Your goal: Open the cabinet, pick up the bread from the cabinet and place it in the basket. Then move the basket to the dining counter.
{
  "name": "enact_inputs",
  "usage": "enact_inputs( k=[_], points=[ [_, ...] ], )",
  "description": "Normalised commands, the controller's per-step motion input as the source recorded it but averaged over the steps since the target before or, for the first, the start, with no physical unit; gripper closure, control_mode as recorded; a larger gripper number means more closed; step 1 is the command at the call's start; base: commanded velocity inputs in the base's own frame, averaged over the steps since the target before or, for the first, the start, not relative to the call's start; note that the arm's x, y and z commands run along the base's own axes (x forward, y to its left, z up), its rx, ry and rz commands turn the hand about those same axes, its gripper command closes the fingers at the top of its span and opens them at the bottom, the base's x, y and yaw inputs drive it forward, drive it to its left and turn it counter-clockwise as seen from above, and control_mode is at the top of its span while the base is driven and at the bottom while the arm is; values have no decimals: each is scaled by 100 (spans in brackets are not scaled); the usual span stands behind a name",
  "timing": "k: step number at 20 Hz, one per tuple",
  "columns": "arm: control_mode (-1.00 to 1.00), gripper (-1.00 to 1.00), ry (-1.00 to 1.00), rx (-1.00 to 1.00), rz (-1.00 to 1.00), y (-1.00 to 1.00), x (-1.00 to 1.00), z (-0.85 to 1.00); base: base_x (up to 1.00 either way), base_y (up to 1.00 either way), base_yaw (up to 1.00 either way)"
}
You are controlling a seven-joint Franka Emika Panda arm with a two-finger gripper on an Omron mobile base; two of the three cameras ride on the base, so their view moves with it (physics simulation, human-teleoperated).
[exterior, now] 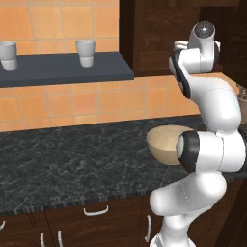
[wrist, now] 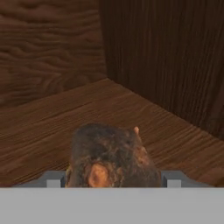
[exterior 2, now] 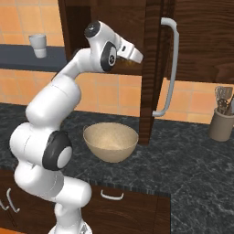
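The dark wooden cabinet (exterior 2: pixel 155 68) stands open, its door with the long silver bar handle (exterior 2: pixel 170 68) swung out. My arm reaches up into it. In the hand view the brown, rounded bread (wrist: pixel 111 155) lies on the wooden cabinet floor and fills the gap between my two fingertips. My gripper (wrist: pixel 113 179) is closed against its sides. The beige basket (exterior 2: pixel 110 141) sits on the black worktop below the cabinet, also seen as the basket (exterior: pixel 164 142) partly behind my arm. The dining counter is out of view.
A black speckled worktop (exterior: pixel 72 154) runs along the tiled wall. A dark shelf (exterior: pixel 62 70) carries white cups (exterior: pixel 86 52). A utensil holder (exterior 2: pixel 222 121) stands at the right. Drawers with curved handles (exterior 2: pixel 112 195) lie below. The cabinet's inner walls (wrist: pixel 175 57) close in at the back and right.
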Motion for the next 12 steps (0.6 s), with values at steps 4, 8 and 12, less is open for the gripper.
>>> enact_inputs(
  k=[4,8,12],
  points=[
    [-100,100,3,0,5,34,-93,25,0,0,0],
    [-100,100,11,-2,6,48,-100,25,0,0,0],
    [-100,100,13,0,4,42,-100,0,0,0,0]
  ],
)
